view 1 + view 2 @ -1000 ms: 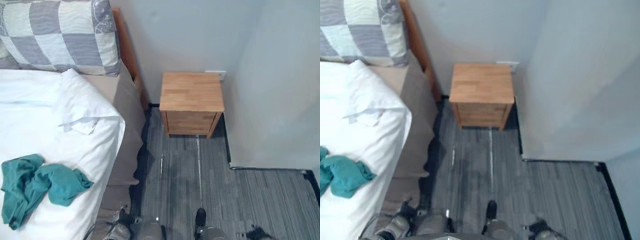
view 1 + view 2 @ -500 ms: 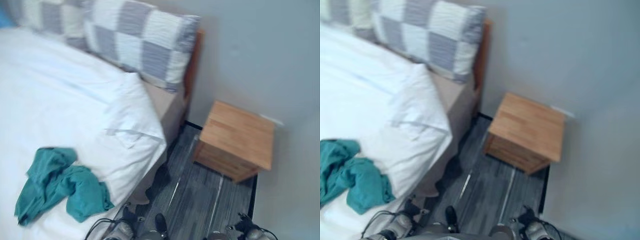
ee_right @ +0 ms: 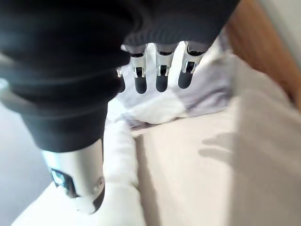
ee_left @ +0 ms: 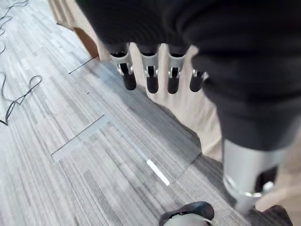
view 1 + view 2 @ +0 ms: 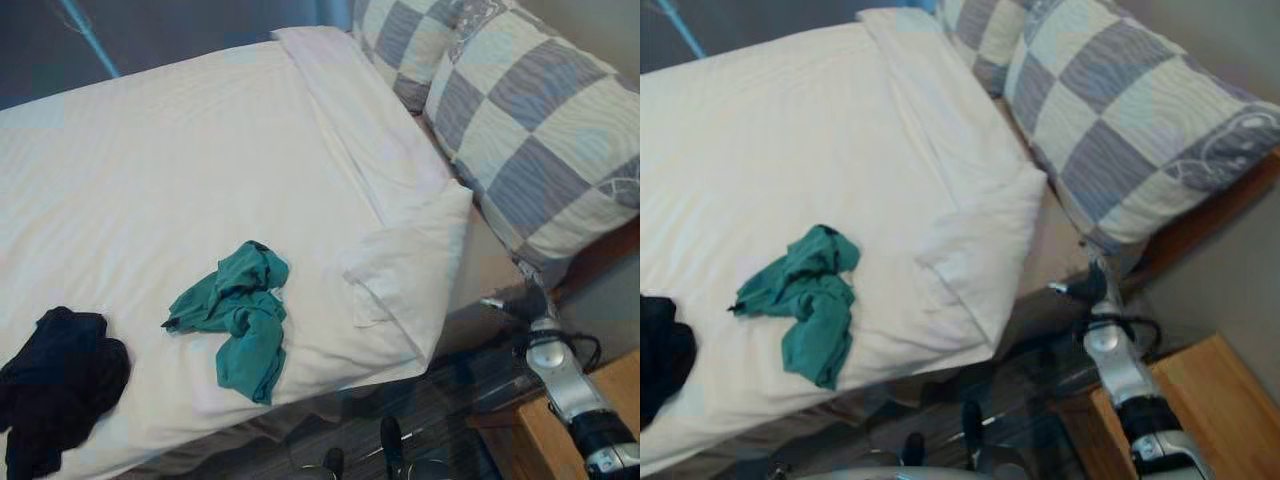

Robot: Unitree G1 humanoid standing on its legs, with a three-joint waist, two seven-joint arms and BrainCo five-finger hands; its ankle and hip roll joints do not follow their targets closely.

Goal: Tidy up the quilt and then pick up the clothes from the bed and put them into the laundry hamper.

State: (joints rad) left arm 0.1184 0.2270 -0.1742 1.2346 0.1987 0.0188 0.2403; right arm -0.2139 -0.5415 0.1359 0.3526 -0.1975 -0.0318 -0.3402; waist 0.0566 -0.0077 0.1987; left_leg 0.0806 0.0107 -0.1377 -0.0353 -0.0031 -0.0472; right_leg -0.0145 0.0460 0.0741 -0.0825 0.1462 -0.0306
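Meanwhile both hands hang slack-fingered, left hand [image 4: 155,70], right hand [image 3: 160,66], gripping nothing.

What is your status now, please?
Both hands open, holding nothing: right hand by the checked pillow, left hand above floor. Teal garment and dark garment on quilt.

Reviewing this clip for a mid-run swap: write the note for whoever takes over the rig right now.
Left hand: open, fingers straight, holding nothing, hanging over the floor beside the bed.
Right hand: open, empty, raised near the checked pillow at the bed's head corner.
White quilt: spread over the bed, its top edge folded back, the near corner flap loose.
Teal garment and dark garment: crumpled on the quilt near the bed's front edge.
Done: no clothes picked up.
Left: square the quilt, then carry both garments to the hamper.
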